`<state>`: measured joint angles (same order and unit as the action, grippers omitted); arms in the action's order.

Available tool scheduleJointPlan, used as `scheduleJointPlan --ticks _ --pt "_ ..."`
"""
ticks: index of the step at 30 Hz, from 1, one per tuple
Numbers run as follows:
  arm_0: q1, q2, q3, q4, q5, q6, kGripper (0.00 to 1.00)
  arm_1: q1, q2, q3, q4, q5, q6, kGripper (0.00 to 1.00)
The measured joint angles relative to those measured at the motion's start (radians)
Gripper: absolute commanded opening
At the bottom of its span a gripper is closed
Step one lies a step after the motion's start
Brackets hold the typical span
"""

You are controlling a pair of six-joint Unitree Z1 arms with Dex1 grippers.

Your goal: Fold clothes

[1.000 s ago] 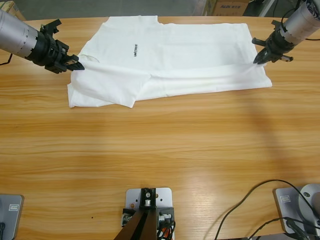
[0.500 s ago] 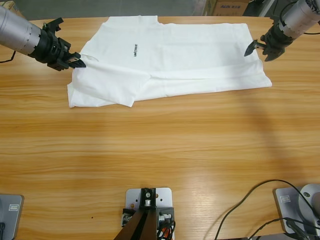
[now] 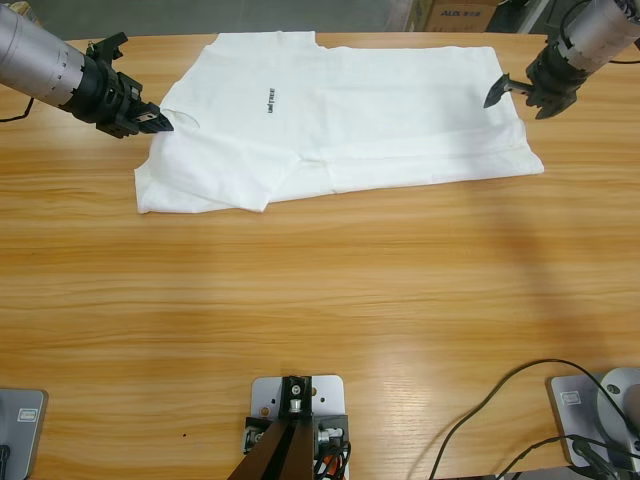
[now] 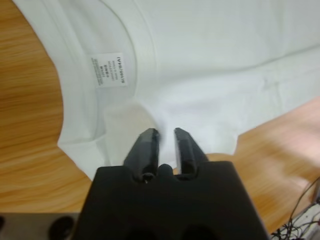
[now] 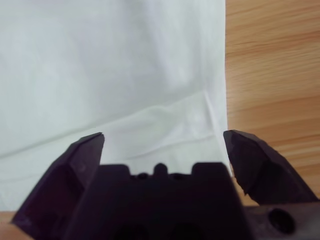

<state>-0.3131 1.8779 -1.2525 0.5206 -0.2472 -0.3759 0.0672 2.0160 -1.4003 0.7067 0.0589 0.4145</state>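
The white T-shirt (image 3: pixel 340 110) lies across the far side of the worktop (image 3: pixel 320 300), one long fold already made: the near edge is doubled over along its length, and a sleeve pokes out at the collar end. Going by that, I'd say it's only partly done, with the crosswise folds left. The left pincer (image 4: pixel 163 142) sits almost closed by the collar, gripping nothing. The right pincer (image 5: pixel 162 145) hangs wide open over the hem corner, holding nothing.

Both arms are ribbed silver-grey cylinders, each ending in a black two-jawed pincer (image 3: pixel 160 122).
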Motion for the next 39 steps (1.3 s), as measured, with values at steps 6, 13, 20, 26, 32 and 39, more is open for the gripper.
scheduleJointPlan --ticks 6,13,20,26,32,39 --pt "0.0 0.0 0.0 0.011 0.032 0.004 0.996 0.015 -0.02 0.008 0.0 0.0 0.0 1.0" --pt "0.0 -0.008 -0.001 0.033 0.05 0.028 0.996 0.106 -0.1 0.02 -0.003 0.008 -0.031 0.996" --pt "0.0 -0.063 -0.001 0.089 0.058 0.051 0.996 0.236 -0.094 0.059 -0.016 0.065 -0.033 0.996" --pt "0.0 -0.095 -0.001 0.113 0.072 0.053 0.996 0.255 -0.045 0.093 -0.023 0.098 -0.032 0.996" --pt "0.0 -0.103 -0.001 0.116 0.074 0.053 0.996 0.255 -0.034 0.146 -0.053 0.123 -0.025 0.996" --pt "0.0 -0.103 -0.001 0.116 0.079 0.053 0.996 0.262 -0.006 0.154 -0.068 0.139 -0.023 0.996"
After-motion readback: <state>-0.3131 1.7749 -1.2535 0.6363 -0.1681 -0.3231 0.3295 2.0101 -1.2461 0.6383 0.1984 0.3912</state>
